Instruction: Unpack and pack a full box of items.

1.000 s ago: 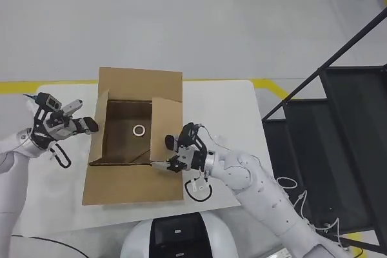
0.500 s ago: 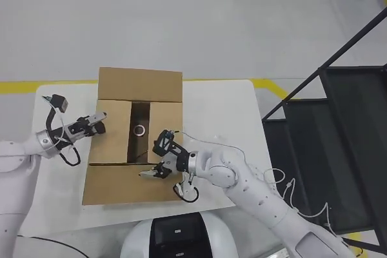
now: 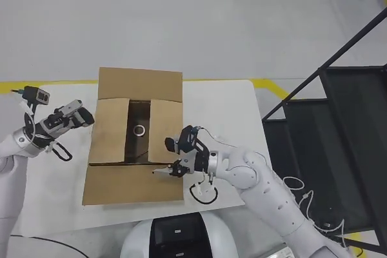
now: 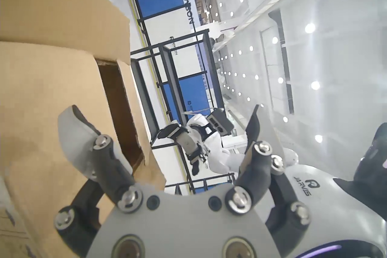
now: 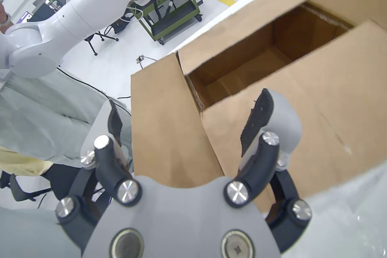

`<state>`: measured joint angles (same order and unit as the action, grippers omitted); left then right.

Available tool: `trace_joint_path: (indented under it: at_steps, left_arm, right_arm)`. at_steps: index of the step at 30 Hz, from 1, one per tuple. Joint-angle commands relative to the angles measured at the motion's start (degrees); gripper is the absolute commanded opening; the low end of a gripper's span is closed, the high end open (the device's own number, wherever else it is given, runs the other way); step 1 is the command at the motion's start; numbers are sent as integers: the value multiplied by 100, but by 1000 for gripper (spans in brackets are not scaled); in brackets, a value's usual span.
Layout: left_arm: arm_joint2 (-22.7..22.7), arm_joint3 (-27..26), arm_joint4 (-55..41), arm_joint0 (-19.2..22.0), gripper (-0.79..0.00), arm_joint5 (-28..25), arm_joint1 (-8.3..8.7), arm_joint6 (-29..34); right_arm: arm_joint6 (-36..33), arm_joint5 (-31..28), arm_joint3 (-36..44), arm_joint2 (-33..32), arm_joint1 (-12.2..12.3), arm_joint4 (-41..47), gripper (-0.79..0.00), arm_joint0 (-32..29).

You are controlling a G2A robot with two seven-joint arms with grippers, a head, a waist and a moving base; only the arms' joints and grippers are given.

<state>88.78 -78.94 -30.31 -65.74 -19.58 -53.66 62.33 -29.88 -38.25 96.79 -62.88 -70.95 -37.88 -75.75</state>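
Observation:
A brown cardboard box (image 3: 109, 138) stands in the middle of the white table (image 3: 219, 106). Its two side flaps lie folded inward, leaving a narrow gap. Through the gap a ring-shaped roll of tape (image 3: 139, 130) shows on the box floor. The far flap (image 3: 140, 82) and near flap (image 3: 132, 184) lie spread outward. My left gripper (image 3: 84, 117) (image 4: 164, 132) is open, just off the box's left side beside the left flap (image 4: 45, 89). My right gripper (image 3: 168, 169) (image 5: 187, 120) is open, empty, over the near right corner of the box (image 5: 302, 108).
A black metal stair frame (image 3: 335, 122) stands to the right of the table. Yellow floor tape (image 3: 13, 86) runs behind the table. Bare table surface lies left and right of the box.
The left side flap, upright a second ago, has been folded down over the opening. My left gripper has since drawn back to the left, and my right gripper back to the right.

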Motion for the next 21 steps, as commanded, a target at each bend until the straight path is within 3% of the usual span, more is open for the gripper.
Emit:
trace_joint_path:
  at_steps: [1,6,11,16,21]
  left_arm:
    - [96,-6,-63,-51,0,-10,9,-59]
    - [321,-12,-124,-183,0,-61,31,-269]
    - [432,-39,-231,-311,0,-23,35,-406]
    - [518,-76,-228,-436,0,-4,42,-496]
    - [556,-97,-189,-491,0,-16,41,-623]
  right_arm:
    - [-254,-175,-30,-311,93,271,0,-355]
    - [-854,-468,-28,-840,300,653,0,-1114]
    - [-1006,-605,-76,-927,380,982,0,-1406]
    - [-1649,-830,-100,-554,429,1300,0,-1352]
    - [-1729,-753,-441,-162,402,1540,0,-977]
